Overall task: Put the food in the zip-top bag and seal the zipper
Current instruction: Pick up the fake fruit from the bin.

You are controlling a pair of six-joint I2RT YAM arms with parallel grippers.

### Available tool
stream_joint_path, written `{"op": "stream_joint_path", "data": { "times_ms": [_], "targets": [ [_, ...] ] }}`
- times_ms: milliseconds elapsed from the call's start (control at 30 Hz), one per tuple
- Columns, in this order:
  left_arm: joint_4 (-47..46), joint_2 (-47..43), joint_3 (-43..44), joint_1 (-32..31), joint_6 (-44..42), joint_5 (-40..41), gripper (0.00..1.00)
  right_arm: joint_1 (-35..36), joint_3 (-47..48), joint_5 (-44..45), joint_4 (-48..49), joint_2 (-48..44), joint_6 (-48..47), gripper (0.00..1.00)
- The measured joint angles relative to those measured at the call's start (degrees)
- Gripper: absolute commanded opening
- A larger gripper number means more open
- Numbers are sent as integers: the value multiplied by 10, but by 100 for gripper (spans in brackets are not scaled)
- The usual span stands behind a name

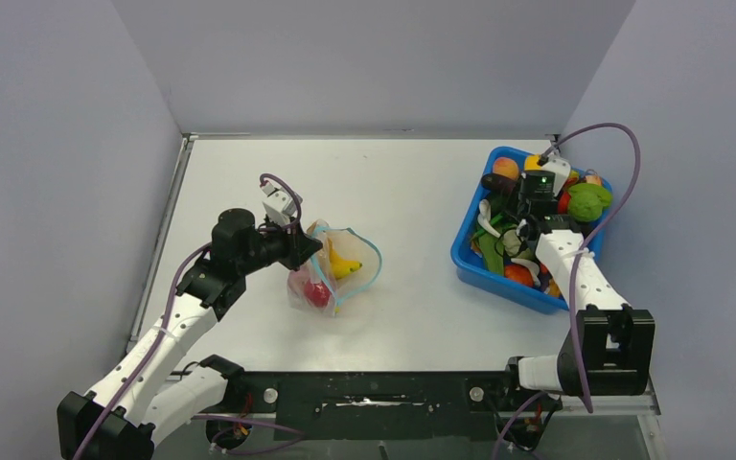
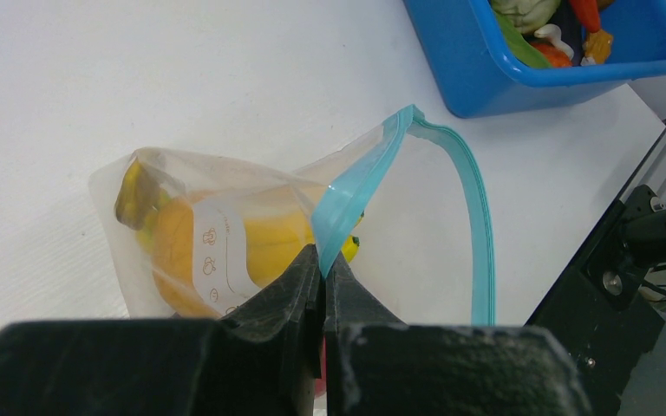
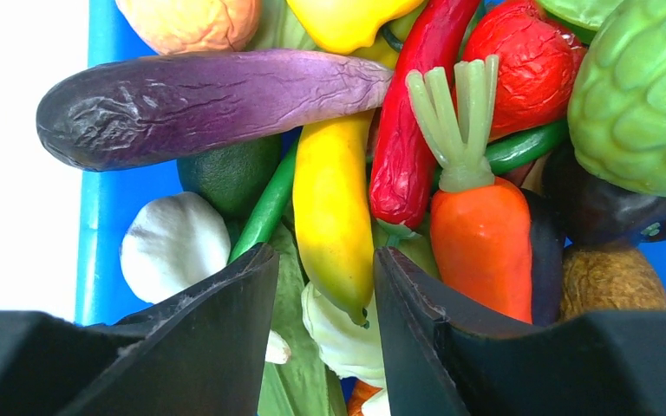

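Note:
The clear zip-top bag [image 1: 340,268] lies left of centre with its mouth held open; a yellow banana [image 1: 345,266] and a red round fruit [image 1: 317,293] are inside. My left gripper [image 1: 309,251] is shut on the bag's light blue zipper strip [image 2: 355,191] at its near corner. A large yellow piece [image 2: 191,247] shows through the plastic. My right gripper [image 3: 325,260] is open above the blue bin, jaws on either side of a yellow banana-shaped piece [image 3: 331,204]. A purple eggplant [image 3: 208,100], red chili [image 3: 412,130] and orange carrot [image 3: 481,234] lie beside it.
The blue bin [image 1: 470,251] of toy food stands at the right, holding a green bumpy fruit [image 1: 588,201], garlic [image 3: 173,243] and several other pieces. Grey walls enclose the table on three sides. A black frame rail [image 1: 374,393] runs along the near edge.

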State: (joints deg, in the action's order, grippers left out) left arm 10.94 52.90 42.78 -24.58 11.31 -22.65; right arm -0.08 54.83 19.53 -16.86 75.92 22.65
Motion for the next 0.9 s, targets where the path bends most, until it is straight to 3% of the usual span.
{"op": "stream_joint_path", "data": {
  "times_ms": [267,600,733,900],
  "targets": [
    [0,0,0,0,0,0,0,0,-2,-1,1,8,-1,38],
    [0,-1,0,0,0,0,0,0,-2,0,0,17,-3,46],
    [0,-2,0,0,0,0,0,-2,-2,0,-6,32,-3,42],
    [0,-3,0,0,0,0,0,-2,-2,0,-9,35,-7,25]
  ]
}}
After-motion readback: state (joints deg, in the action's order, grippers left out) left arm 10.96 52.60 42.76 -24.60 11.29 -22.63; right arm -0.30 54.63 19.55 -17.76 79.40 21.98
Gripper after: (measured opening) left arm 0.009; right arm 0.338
